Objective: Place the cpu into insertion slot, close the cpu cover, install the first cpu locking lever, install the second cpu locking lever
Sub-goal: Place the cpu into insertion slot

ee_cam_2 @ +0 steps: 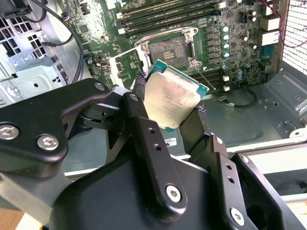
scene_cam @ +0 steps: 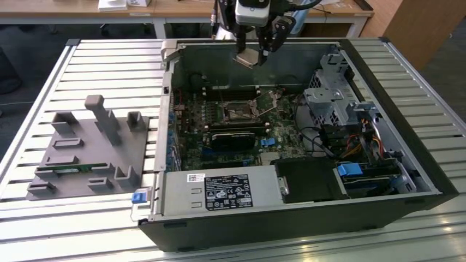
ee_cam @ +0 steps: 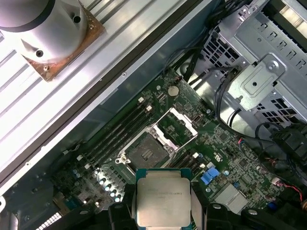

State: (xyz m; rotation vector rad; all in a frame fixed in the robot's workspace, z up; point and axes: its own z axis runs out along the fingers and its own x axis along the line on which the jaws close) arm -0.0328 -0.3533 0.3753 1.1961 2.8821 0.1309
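End effector (ee_cam_2: 170,97) gripped the cpu (ee_cam: 162,199) by its edges, well above the empty insertion slot (ee_cam: 150,154), whose cpu cover (ee_cam: 178,125) stood open, so all 4 steps seemed not yet done.

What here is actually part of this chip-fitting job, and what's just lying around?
Part of the job: the cpu, held in the gripper; the insertion slot, empty; the cpu cover, flipped open beside it.

Just lying about: grey fixture block, power supply, drive cage, memory slots.
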